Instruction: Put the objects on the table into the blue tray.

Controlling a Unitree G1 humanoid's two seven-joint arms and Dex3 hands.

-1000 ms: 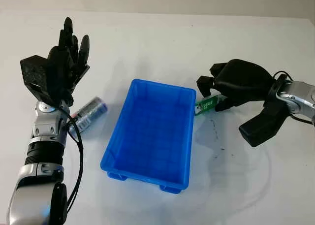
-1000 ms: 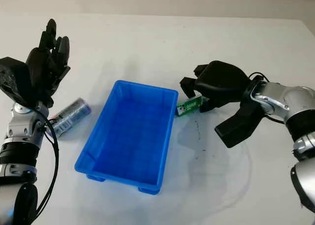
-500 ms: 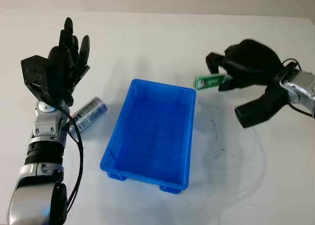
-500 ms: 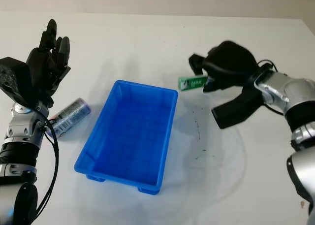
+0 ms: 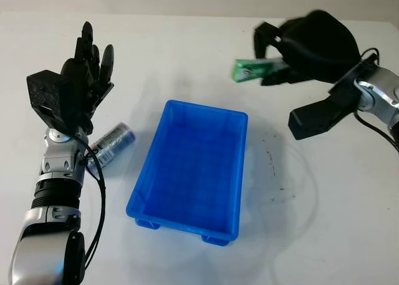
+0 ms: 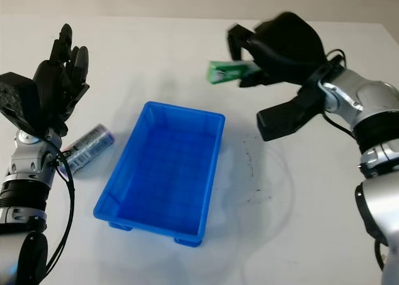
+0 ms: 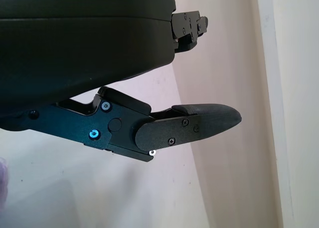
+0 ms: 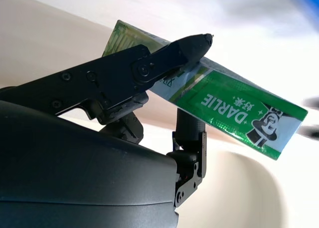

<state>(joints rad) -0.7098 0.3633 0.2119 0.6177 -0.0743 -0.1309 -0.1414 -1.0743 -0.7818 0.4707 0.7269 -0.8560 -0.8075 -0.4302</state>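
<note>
- The blue tray sits mid-table; we should drop well inside its rim.
- Beyond the tray's far right corner, our right hand pinches the green box aloft.
- Left of the tray, our left hand hovers open above the can.

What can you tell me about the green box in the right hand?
The green box is a slim carton printed DARLIE in white with a small figure logo. The right hand grips it at one end, fingers across its face, tilted, in the air beyond the blue tray's far right corner.
</note>
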